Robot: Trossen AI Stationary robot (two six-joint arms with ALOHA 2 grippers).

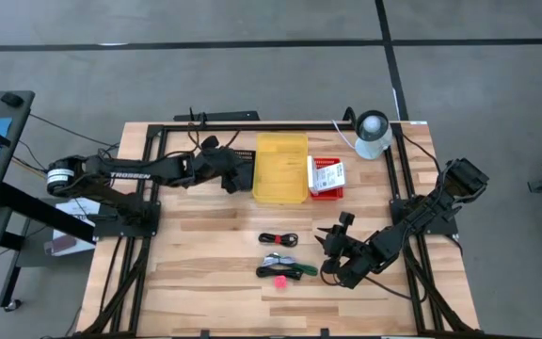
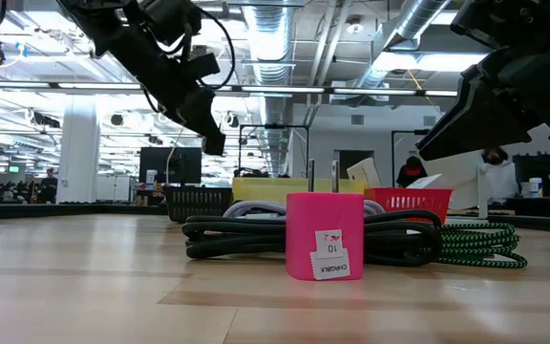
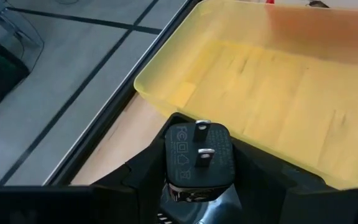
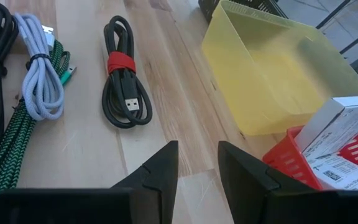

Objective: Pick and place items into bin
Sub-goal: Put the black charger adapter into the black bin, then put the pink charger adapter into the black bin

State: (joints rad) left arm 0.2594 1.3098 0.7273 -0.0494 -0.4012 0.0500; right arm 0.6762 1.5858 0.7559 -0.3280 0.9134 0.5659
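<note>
My left gripper [image 1: 237, 175] hovers at the left wall of the yellow bin [image 1: 280, 168], shut on a black charger plug [image 3: 197, 158]. My right gripper [image 1: 331, 248] is open above the table, to the right of the loose items and touching none of them. On the wood lie a black cable with a red tie [image 4: 124, 74], a bundle of black, white and green-braided cables [image 1: 286, 269], and a pink charger block [image 2: 325, 234], which stands on its base in front of the bundle. The bin looks bare inside [image 3: 278, 81]. My left gripper pinches the black charger plug by its body [image 3: 185, 180] between the two fingers [image 3: 143, 169]. The plug's two metal prongs [image 3: 201, 144] face back toward the wrist. The plug is lifted clear of the table, beside the bin's rim.
A red basket [image 1: 326, 179] holding white boxes sits against the bin's right side. A white round object [image 1: 373, 133] stands at the far right corner. A black metal frame [image 1: 252, 125] borders the table. Bare wood [image 1: 205, 245] lies to the left of the items.
</note>
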